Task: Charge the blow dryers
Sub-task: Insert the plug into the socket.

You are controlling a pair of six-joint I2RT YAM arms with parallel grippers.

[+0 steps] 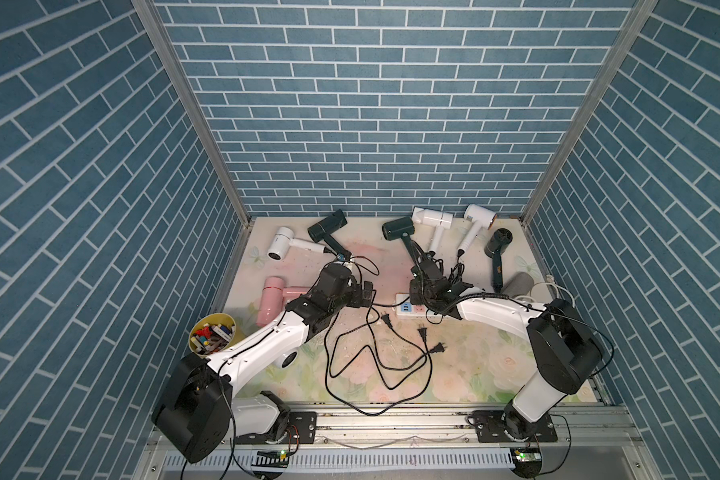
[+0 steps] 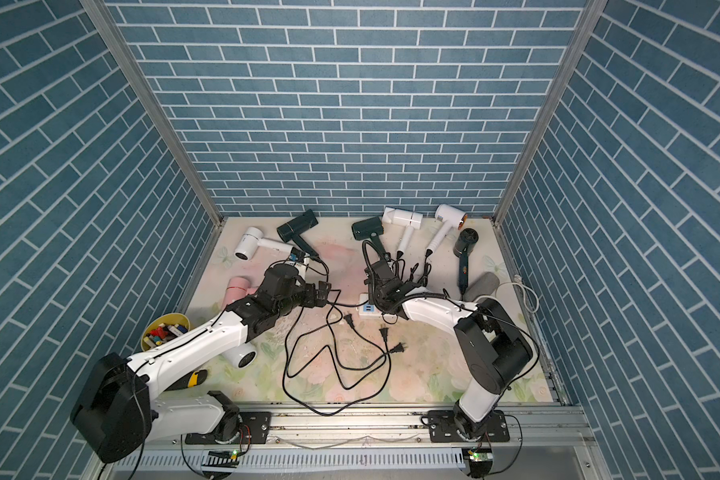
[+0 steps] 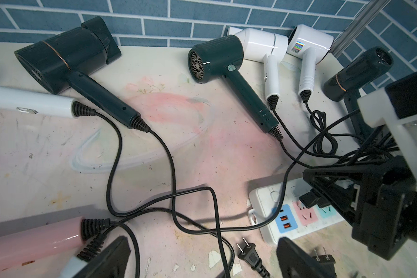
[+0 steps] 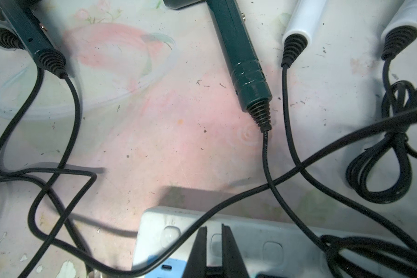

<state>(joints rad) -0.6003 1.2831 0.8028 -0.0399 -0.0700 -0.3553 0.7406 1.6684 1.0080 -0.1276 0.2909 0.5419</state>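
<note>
Floral tabletop (image 1: 474, 374) holds the blow dryers (image 1: 398, 228) mostly along the back wall, and you seem mid-plugging: right gripper (image 4: 213, 234) pinched narrow on a plug (image 3: 308, 199) over the power strip (image 3: 265, 202), left gripper (image 1: 367, 294) gaping empty, so seat its prongs squarely.

left arm (image 1: 262, 345): stretched from near left toward centre, forearm low | left gripper (image 1: 368, 294): jaws wide apart, pointing right | right arm (image 1: 495, 311): elbow raised, forearm pointing left toward centre | right gripper (image 4: 213, 228): fingers nearly together, tips down
</note>
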